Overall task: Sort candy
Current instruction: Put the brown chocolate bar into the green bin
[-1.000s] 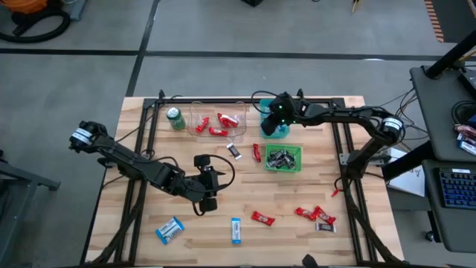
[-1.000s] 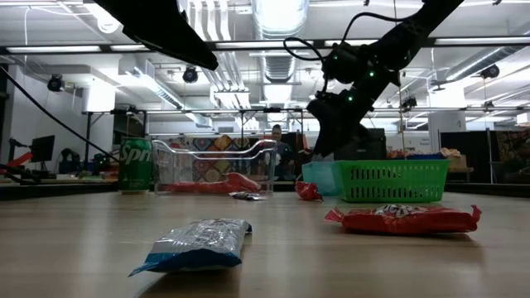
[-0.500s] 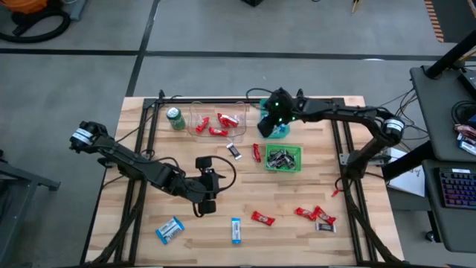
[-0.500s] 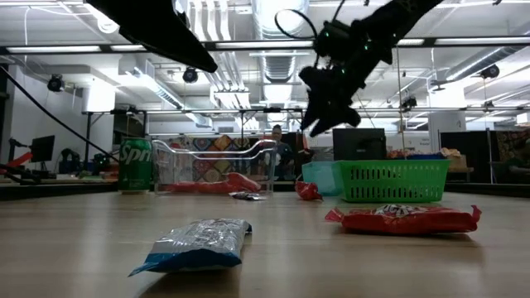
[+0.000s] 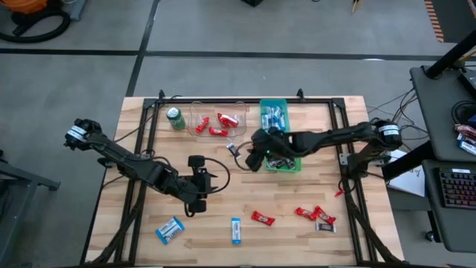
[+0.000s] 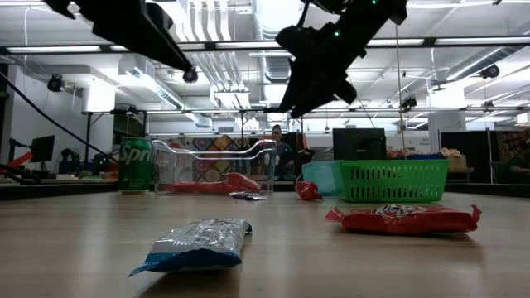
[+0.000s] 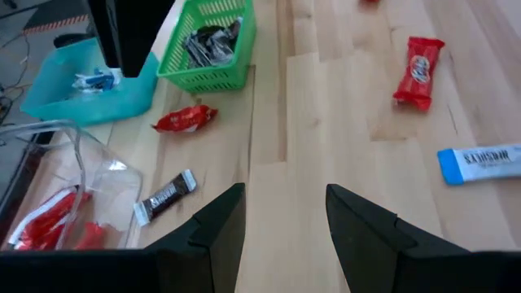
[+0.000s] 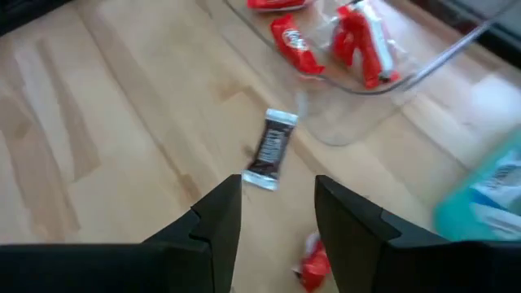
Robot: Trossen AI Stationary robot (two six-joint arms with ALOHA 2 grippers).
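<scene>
Dark-wrapped candy bar (image 8: 269, 150) lies flat on the bench (image 5: 297, 193), just beside the clear tray (image 5: 216, 120) of red bars and between that tray and the green basket (image 5: 285, 158); the right claw (image 8: 273, 213) hovers over it, fingers parted and empty; judged, the step is picking this bar for the green basket, which already holds dark bars; best to straddle its narrow sides, descend squarely, and avoid the red bar (image 5: 256, 152) nearby; the right arm reaches high across the basket; the left claw (image 7: 283, 216) waits open, well apart.
</scene>
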